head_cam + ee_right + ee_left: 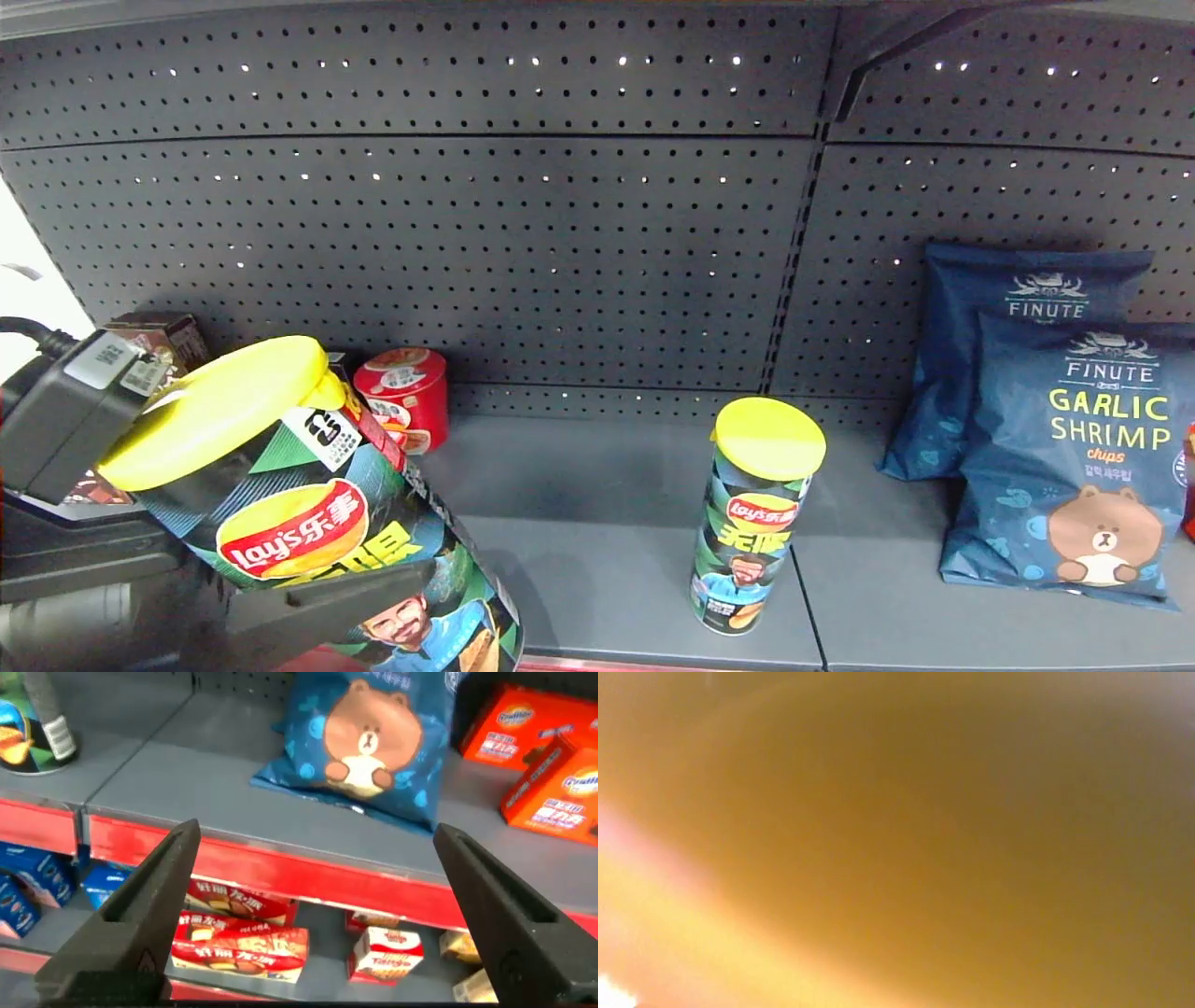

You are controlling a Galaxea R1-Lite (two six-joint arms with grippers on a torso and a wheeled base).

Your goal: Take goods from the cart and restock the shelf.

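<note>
A tall chips can (pixel 299 504) with a yellow lid leans to the left at the shelf's front left, and my left gripper (pixel 392 551) is shut on it. One dark finger (pixel 355 597) crosses the can's lower side. In the left wrist view a yellow surface (pixel 896 840) sits close against the lens. A second, identical can (pixel 754 513) stands upright mid-shelf; its base (pixel 33 737) shows in the right wrist view. My right gripper (pixel 318 835) is open with nothing in it, in front of the shelf's red front edge (pixel 280 863).
Two blue chip bags (pixel 1064 448) lean against the pegboard at the right. A red cup (pixel 406 397) and a brown box (pixel 159 341) sit at the back left. Orange boxes (pixel 551 756) lie beside the bags. Boxed goods (pixel 243 943) fill the lower shelf. Bare grey shelf (pixel 597 504) lies between the cans.
</note>
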